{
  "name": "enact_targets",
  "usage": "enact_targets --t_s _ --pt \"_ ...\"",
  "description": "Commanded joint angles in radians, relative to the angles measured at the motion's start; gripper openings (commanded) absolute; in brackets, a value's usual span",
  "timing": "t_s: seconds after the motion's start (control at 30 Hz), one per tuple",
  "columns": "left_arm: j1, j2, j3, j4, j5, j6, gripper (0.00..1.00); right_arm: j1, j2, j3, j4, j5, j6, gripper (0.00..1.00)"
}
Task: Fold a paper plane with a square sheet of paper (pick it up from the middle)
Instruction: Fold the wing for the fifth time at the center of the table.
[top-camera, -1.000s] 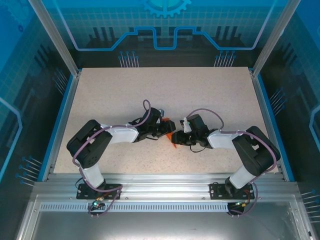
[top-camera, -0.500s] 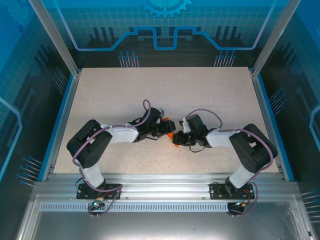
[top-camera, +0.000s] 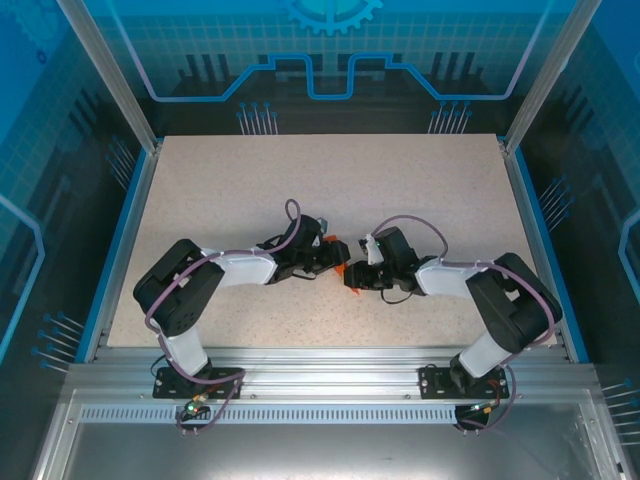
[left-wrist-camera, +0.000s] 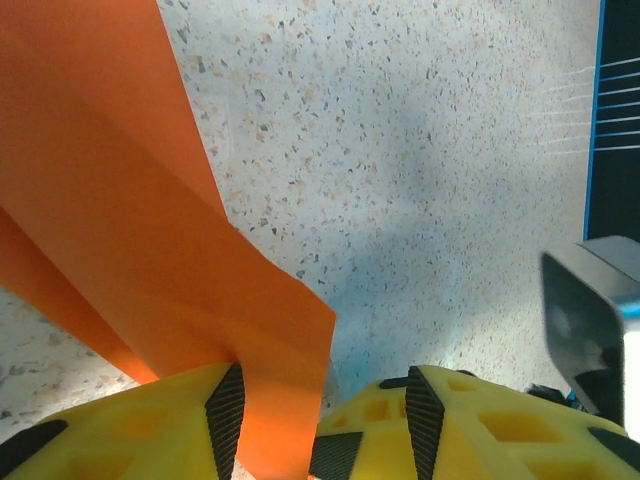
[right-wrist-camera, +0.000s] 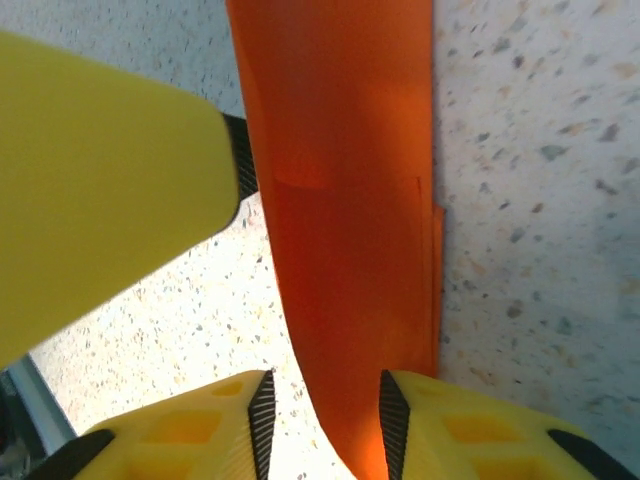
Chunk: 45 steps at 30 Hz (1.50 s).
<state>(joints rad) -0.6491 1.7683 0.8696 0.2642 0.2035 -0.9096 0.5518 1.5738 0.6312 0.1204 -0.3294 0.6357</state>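
The left claw (left-wrist-camera: 322, 405) is holding its yellow jaws apart, with the folded orange paper (left-wrist-camera: 150, 230) leaning against one ribbed black pad. The right claw (right-wrist-camera: 325, 415) is also standing apart around that smooth, creased strip, which is lying mid-table on the speckled tabletop (left-wrist-camera: 400, 150).

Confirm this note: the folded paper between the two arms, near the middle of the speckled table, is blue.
Not blue. The folded paper is bright orange, as the right wrist view shows plainly. The rest stands: it sits between the left arm and the right arm, near the middle of the speckled table.
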Motion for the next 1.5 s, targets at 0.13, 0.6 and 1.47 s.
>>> enact_targets --t_s 0.13,0.6,1.47 --pt "0.017 -0.011 0.002 0.014 0.004 -0.022 0.50 0.089 -0.018 0.082 -0.166 0.194 -0.168 0.40" --pt "0.025 -0.016 0.002 0.028 0.020 -0.031 0.50 0.138 0.050 0.157 -0.212 0.326 -0.244 0.28" --pt "0.031 -0.156 -0.071 0.021 0.022 -0.052 0.59 0.117 0.084 0.099 -0.014 0.048 -0.053 0.07"
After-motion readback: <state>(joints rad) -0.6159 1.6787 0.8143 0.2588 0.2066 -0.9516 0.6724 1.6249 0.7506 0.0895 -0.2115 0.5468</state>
